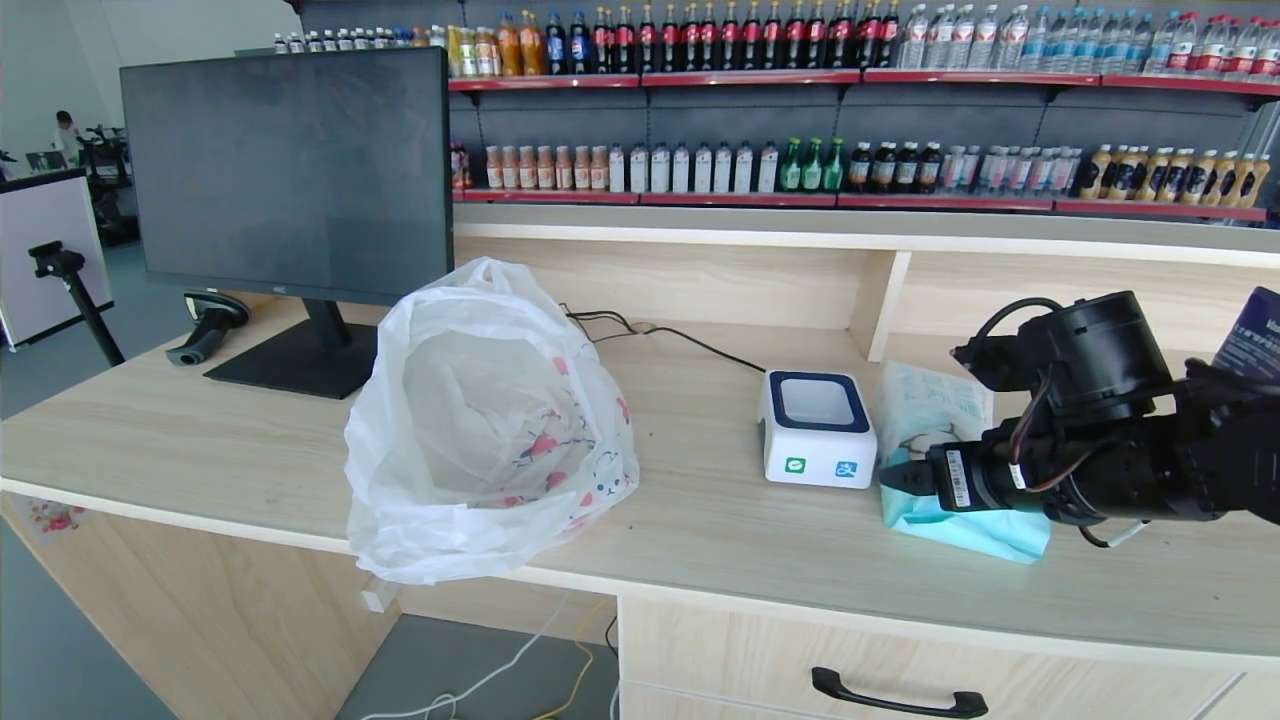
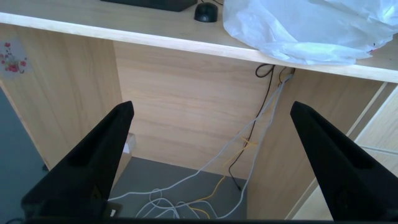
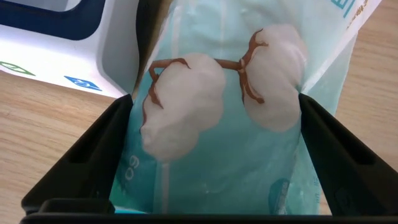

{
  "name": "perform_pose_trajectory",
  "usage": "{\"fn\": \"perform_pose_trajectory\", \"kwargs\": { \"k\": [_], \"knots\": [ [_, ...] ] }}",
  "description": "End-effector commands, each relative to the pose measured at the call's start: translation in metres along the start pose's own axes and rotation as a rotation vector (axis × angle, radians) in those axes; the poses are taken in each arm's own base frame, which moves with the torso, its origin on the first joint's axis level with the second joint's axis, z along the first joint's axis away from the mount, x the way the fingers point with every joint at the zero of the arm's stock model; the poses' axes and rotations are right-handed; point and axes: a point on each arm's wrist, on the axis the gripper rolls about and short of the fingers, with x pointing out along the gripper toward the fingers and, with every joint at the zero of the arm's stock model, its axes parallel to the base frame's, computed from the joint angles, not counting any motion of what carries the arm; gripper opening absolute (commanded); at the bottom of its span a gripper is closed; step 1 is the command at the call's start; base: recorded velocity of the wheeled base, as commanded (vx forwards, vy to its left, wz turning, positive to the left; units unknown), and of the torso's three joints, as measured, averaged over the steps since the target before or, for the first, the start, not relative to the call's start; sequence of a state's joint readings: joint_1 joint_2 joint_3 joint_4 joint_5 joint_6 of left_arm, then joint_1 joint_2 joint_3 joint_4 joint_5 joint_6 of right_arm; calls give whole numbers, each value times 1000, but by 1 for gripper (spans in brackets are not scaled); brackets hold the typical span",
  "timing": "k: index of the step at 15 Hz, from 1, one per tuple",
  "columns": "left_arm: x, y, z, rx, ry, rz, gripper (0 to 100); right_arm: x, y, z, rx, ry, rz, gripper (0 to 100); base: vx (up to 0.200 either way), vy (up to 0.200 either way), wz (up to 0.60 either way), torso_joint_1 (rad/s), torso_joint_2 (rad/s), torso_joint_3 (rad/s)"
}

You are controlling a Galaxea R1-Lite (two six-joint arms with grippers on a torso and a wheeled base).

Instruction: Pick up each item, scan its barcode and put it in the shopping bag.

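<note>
Count, ref = white scanner box (image 1: 817, 428): 1 of it on the worktop (image 1: 750, 530). 1 shopping bag (image 1: 490, 430) to its left. 1 teal tissue pack (image 1: 935, 405) just right of it. 1 blue pkg (image 1: 1250, 338) further right. 1 monitor (image 1: 290, 170) + 1 black handheld scanner (image 1: 205, 335) well left of it. 2 bottle shelves (image 1: 740, 198) behind it, bottles too many to count. 1 drawer handle (image 1: 898, 697) below it. 2 claws: right claw (image 1: 890, 478) just right of it, left claw (image 2: 211, 106) in front of the desk, facing the space under the worktop
</note>
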State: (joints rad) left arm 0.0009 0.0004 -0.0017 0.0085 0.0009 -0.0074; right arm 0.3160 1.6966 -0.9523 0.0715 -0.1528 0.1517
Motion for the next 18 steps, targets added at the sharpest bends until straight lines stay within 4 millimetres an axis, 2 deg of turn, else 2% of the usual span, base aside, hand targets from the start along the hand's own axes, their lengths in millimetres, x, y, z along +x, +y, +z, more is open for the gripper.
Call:
{"fn": "perform_pose_trajectory", "kwargs": {
  "k": [1,5,9,18],
  "knots": [
    [0,0,0,0,0,1,100,0,0,1,1,-6,-3,0,0,0,0,0,0,0],
    [0,0,0,0,0,1,100,-9,-1,4,10,-33,0,0,0,0,0,0,0,0],
    [0,0,0,0,0,1,100,-29,-7,9,30,-95,-12,0,0,0,0,0,0,0],
    [0,0,0,0,0,1,100,-37,-9,8,35,-117,-19,0,0,0,0,0,0,0]
  ]
}}
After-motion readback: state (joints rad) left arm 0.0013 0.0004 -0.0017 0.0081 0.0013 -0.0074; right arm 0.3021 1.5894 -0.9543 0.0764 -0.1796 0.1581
